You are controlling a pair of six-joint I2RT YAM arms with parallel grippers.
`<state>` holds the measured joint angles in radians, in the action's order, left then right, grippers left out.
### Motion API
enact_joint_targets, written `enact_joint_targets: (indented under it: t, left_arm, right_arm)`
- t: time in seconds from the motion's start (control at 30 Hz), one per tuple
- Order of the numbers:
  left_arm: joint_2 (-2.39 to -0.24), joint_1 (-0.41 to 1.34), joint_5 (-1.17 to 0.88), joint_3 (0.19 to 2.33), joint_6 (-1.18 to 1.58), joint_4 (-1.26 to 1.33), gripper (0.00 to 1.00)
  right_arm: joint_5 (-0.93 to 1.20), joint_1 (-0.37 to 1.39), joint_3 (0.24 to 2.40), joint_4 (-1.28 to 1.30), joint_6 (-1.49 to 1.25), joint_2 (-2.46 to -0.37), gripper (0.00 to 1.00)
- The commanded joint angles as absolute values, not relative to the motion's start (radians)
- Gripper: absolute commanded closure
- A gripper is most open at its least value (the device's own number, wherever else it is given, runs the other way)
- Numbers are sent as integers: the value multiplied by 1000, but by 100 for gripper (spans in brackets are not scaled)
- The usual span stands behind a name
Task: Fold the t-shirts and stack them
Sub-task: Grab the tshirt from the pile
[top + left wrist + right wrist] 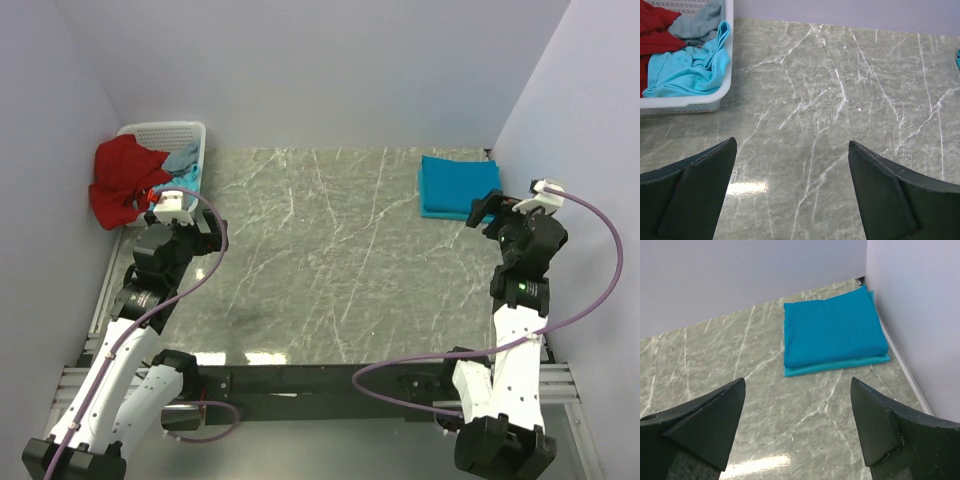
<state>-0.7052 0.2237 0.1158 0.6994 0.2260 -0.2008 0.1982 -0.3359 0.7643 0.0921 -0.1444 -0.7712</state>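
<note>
The grey-green marbled counter point(330, 260) stretches between both arms. The left fingers point(700, 190) are spread wide and released, grasping nothing, and hang above the counter near the white mesh basket point(685, 102) in the far left corner. The right fingers point(705, 420) are also wide apart and hold nothing. They face the folded teal-blue t-shirts point(830, 330), stacked in the far right corner beside the wall. A dark red t-shirt point(120, 180) hangs over the basket's left rim. A light turquoise t-shirt point(690, 70) and a grey t-shirt point(697, 22) lie crumpled inside.

The right hand point(797, 427), fingers spread wide, hovers near a folded teal-blue t-shirt stack point(832, 332) in the corner.
</note>
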Motion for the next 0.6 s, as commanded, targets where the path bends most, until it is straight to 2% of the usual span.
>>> enact_joint_targets:
  t: [0.0,0.07,0.23,0.27,0.47,0.57]
  left_arm:
    - [-693,221,112,698,221,-164,1]
    - [-692,219,112,699,225,-163,1]
    - [-695,193,78,698,278,-115,0]
    - [-704,180,63,704,302,-92,0]
    - [-840,8,-95,788,448,-48,1]
    - [-925,-57,-101,842,518,-37,1]
  right_arm:
    - [297,-360,779,89,-140,-755,8]
    - [374,-368,791,127,-97,-762,8]
    - [872,-380,778,245,176,-750,8]
    - [914,-380,781,270,196,-749,8]
    - [983,-380,773,274,198,-759,7]
    - [979,-380,798,316,202,-784,7]
